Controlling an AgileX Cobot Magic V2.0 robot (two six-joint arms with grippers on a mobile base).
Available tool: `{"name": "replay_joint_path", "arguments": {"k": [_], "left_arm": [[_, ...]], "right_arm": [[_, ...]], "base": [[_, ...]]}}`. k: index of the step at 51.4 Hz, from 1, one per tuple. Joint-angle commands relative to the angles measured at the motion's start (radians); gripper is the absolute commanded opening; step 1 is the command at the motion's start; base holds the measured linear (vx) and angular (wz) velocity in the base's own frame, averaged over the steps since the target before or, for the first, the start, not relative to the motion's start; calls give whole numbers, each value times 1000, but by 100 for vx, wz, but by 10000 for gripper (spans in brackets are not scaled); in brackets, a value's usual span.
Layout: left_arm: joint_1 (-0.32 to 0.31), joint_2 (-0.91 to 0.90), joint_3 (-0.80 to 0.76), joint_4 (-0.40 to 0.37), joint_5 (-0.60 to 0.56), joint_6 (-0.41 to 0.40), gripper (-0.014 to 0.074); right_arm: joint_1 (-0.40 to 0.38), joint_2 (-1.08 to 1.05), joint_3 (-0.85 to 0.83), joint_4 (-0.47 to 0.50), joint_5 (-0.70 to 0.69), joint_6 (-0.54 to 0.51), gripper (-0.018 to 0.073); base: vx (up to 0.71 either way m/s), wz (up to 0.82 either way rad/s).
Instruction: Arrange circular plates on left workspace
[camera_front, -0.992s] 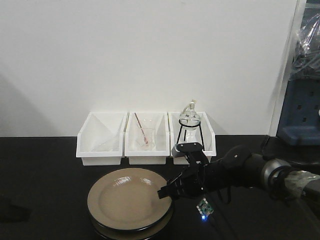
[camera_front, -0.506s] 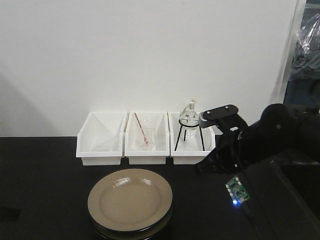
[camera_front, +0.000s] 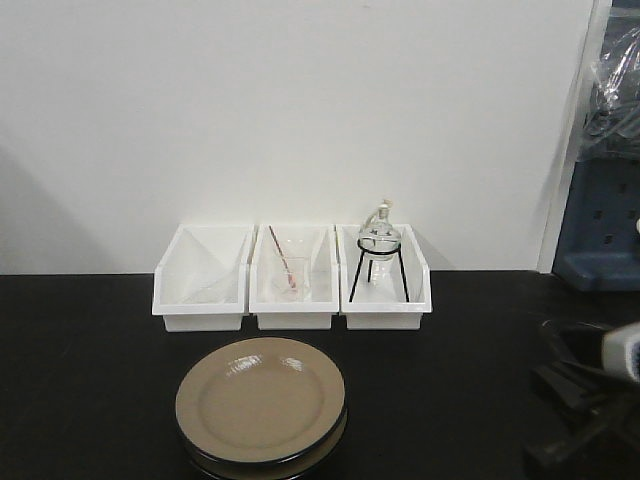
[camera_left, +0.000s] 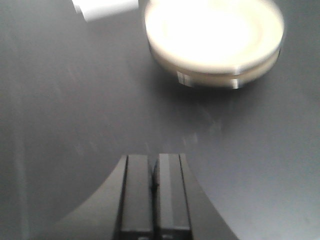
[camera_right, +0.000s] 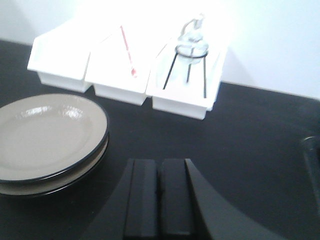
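Observation:
Two tan circular plates (camera_front: 260, 405) lie stacked, one on the other, on the black countertop (camera_front: 80, 380) in front of the white bins. The stack also shows in the left wrist view (camera_left: 215, 37), overexposed, and in the right wrist view (camera_right: 47, 137) at the left. My left gripper (camera_left: 154, 187) is shut and empty, low over the bare countertop, well short of the stack. My right gripper (camera_right: 159, 192) is shut and empty, to the right of the stack and apart from it. Neither gripper shows clearly in the front view.
Three white bins (camera_front: 292, 275) stand in a row behind the plates; the middle holds a beaker with a red rod, the right a round flask on a black stand (camera_front: 378, 250). Dark arm parts and cables (camera_front: 585, 400) sit at the lower right. A blue unit (camera_front: 600, 230) stands at the right.
The right arm has pulled back from the plate stack's right edge, up and to the right, and is now almost out of the front view. The plates have not moved.

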Motion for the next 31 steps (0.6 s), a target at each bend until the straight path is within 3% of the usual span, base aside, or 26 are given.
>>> {"name": "replay_joint_path", "arguments": {"k": [1, 7, 16, 31], "left_arm": [[-3, -78, 9, -92, -120, 13, -1], [-3, -133, 23, -108, -170, 10, -1], [-3, -144, 23, -111, -161, 10, -1], [-3, -144, 23, -110, -160, 10, -1]], "right_arm": [[-4, -74, 68, 21, -223, -2, -5], [-4, -90, 125, 77, -295, -1, -5], [-4, -90, 130, 164, -295, 1, -5], [-4, -90, 130, 173, -289, 1, -5]], "base": [[0, 0], [0, 0], [0, 0], [0, 0]]}}
